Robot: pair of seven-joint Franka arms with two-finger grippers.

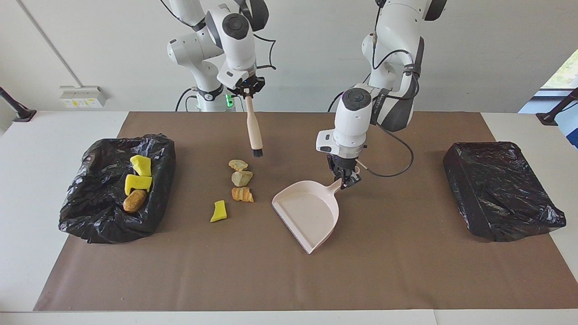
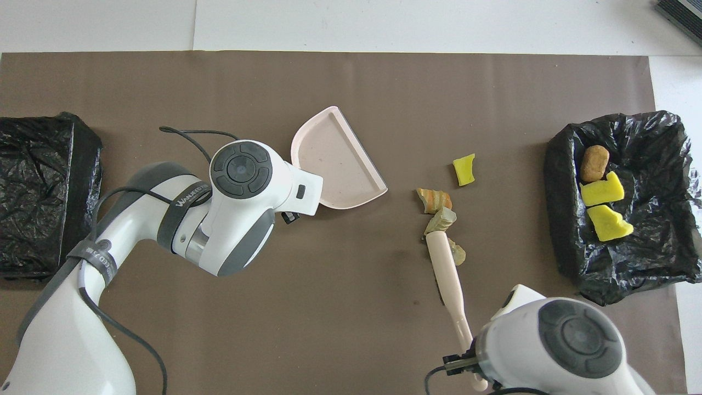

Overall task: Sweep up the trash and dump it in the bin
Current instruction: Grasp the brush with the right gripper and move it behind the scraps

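Trash: four small lumps loose on the brown mat of the worktop [image 1: 406, 280]. Three sit in a tight column: tan lump [image 1: 238, 164] nearest the robots, pale greenish lump [image 1: 242, 178] next, orange-brown lump [image 1: 242, 194] farthest, each touching or just beside its neighbour. A yellow bit [image 1: 219, 211] lies a little apart, farther from the robots and toward the bin. Three more pieces, two yellow and one brown, already lie in the open black-lined bin [image 1: 90, 189] at the right arm's end.

Handling, my read: lumps look like foam or crumbly chunks, so light, soft and irregular. They'll likely roll or skitter under bristles rather than slide clean. Too small to pinch sensibly; push them, don't grasp.

Brush [image 1: 253, 131] hangs bristles-down well above the mat, beside the tan lump on the robots' side. Right gripper [image 1: 246, 90] has its fingers clamped on the top end of the handle, which is the right hold for leverage.

Dustpan [image 1: 307, 212] rests on the mat beside the column toward the left arm's end, near but not touching, mouth turned roughly toward the lumps. Rigid thin plastic, light, will probably skate if bumped. Left gripper [image 1: 347, 179] fingers are closed on its handle stub.

A second black-wrapped bin [image 1: 499, 189] sits at the left arm's end, well apart.
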